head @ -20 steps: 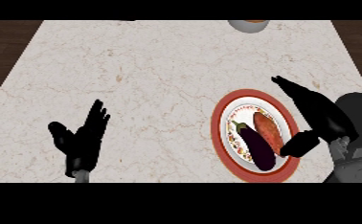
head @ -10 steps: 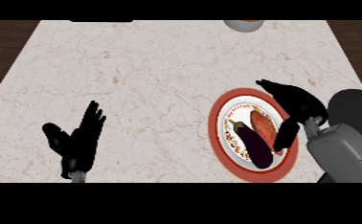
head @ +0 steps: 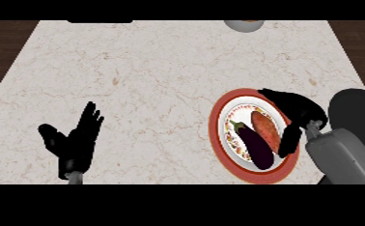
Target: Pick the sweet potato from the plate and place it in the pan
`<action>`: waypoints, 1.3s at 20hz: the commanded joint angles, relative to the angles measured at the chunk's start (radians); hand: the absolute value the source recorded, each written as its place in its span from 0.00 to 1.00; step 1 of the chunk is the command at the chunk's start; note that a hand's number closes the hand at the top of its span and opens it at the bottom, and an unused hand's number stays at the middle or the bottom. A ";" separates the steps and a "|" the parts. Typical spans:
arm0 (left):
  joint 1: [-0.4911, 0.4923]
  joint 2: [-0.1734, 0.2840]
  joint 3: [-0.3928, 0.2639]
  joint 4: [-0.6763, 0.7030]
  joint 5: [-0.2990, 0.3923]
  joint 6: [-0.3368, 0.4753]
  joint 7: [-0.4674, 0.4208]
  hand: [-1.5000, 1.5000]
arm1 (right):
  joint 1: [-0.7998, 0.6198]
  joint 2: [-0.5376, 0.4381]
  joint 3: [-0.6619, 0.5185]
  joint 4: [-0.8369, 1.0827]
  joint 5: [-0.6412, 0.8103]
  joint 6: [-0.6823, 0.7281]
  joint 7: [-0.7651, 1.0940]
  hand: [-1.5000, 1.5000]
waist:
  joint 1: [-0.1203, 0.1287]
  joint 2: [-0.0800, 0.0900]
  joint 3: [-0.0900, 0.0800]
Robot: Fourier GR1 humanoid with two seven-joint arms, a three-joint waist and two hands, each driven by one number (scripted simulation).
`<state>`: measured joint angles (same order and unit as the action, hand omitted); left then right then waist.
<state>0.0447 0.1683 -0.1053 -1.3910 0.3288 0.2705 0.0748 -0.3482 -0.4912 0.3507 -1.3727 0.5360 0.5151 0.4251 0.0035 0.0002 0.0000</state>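
Sweet potato lies on the plate, touching the eggplant. Right hand arches over it, fingers and thumb spread, nothing held. Best close on the potato alone, sparing the eggplant.

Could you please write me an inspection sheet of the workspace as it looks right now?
Surface: marble counter, dark strips past its left and right edges.
Job's things: sweet potato lies on the red-rimmed plate; a dark flat thing at the far edge may be the pan, cannot tell.
Clutter: eggplant beside the sweet potato on the plate; grey bowl at the far edge.
Robot hands: right robot hand arched over the sweet potato, fingers and thumb either side, not closed on it; left robot hand resting open at lower left.
Cables: nothing seen.
Surroundings: nothing seen.
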 commanded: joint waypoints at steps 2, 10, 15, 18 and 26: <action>0.092 0.011 0.000 -0.082 -0.009 -0.039 -0.001 0.50 | 0.084 0.022 -0.032 0.003 0.065 -0.060 -0.109 0.00 | 0.000 -0.001 0.000; 0.058 -0.057 0.009 -0.003 -0.059 -0.027 -0.029 0.50 | 0.035 0.070 -0.093 0.169 0.207 -0.123 -0.229 0.00 | 0.001 0.000 0.000; 0.007 -0.044 0.033 -0.042 -0.070 -0.019 0.031 0.50 | 0.019 0.214 -0.075 0.220 0.237 -0.135 -0.183 1.00 | 0.002 0.001 0.000; 0.003 -0.039 0.049 -0.015 -0.062 -0.034 0.026 0.50 | 0.101 0.115 -0.045 0.186 0.287 -0.223 -0.400 1.00 | -0.001 0.000 0.000; 0.079 -0.045 0.018 -0.135 -0.092 -0.032 0.076 0.50 | 0.043 0.185 -0.090 0.324 0.364 -0.327 -0.453 1.00 | 0.005 0.000 0.000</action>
<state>0.0976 0.1084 -0.0844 -1.4700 0.2442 0.2435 0.1166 -0.3041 -0.3577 0.2546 -1.1437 0.8680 0.2456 0.0156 0.0043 -0.0106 -0.0111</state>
